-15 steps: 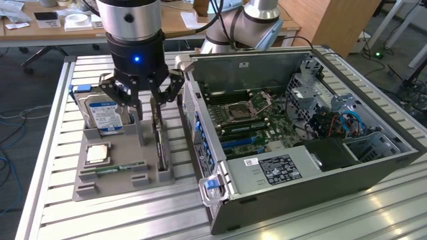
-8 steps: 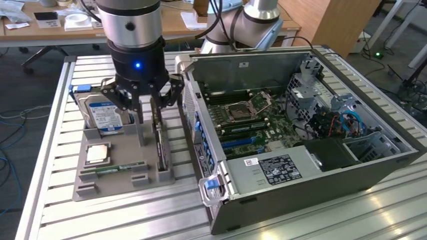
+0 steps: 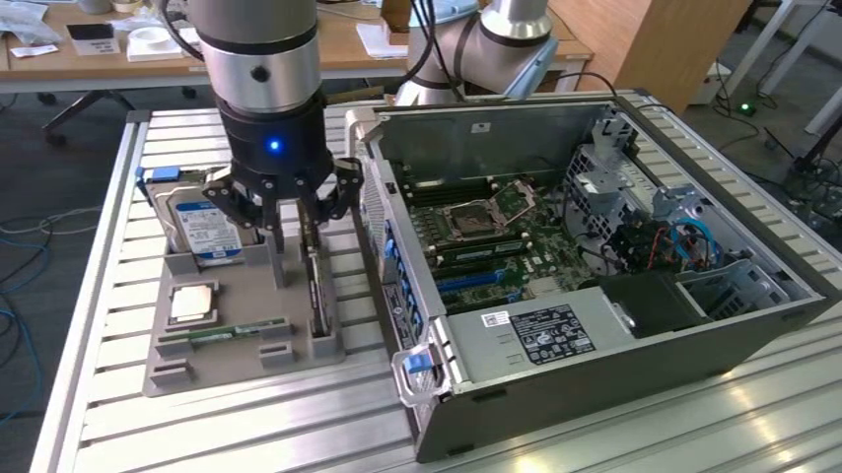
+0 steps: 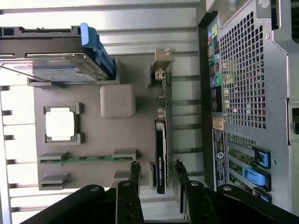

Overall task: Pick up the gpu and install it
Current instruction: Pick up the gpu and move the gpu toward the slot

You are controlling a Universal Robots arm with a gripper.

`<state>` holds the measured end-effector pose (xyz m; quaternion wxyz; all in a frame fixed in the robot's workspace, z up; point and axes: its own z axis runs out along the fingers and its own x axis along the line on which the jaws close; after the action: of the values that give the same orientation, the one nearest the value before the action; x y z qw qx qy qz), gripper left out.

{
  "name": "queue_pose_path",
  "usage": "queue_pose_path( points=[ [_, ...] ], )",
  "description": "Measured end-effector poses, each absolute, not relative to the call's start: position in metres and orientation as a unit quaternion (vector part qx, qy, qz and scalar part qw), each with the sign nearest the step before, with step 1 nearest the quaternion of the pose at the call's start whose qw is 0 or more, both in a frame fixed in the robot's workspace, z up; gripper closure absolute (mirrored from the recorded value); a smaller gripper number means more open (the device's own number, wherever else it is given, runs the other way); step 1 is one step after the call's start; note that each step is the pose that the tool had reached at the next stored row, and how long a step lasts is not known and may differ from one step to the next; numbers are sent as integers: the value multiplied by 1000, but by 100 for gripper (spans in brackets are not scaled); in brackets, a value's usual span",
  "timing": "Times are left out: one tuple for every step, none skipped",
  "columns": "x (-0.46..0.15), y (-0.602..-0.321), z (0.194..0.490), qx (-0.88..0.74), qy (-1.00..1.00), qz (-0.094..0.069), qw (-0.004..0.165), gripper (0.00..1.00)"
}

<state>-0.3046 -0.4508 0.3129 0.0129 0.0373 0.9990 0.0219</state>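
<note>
Exterior view: grey tray on counter holds hard drive, CPU, RAM stick and gpu, which stands on edge in the tray slot nearest the open PC case. Gripper low over tray, at the gpu. Motherboard inside case.

Wrist view: gripper part open, fingers either side of gpu with gaps showing, nothing held. Pale bracket at gpu's end by the hard-drive side of tray.
</note>
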Motion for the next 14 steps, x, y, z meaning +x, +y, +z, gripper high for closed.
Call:
queue_pose_path(
  points=[
    [-305,-451,311,37,999,22,13,58],
    [-305,-451,310,37,999,22,13,58],
    [-305,-451,308,37,999,22,13,58],
    [-305,-451,307,37,999,22,13,58],
    [-305,-451,307,37,999,22,13,58],
    [-305,-451,306,37,999,22,13,58],
    [-305,-451,306,37,999,22,13,58],
    [-305,-451,306,37,999,22,13,58],
    [-305,-451,306,37,999,22,13,58],
    [-305,-451,306,37,999,22,13,58],
    [-304,-451,306,37,999,22,13,58],
    [-303,-451,306,37,999,22,13,58],
    [-302,-451,306,37,999,22,13,58],
    [-301,-451,306,37,999,22,13,58]
  ],
)
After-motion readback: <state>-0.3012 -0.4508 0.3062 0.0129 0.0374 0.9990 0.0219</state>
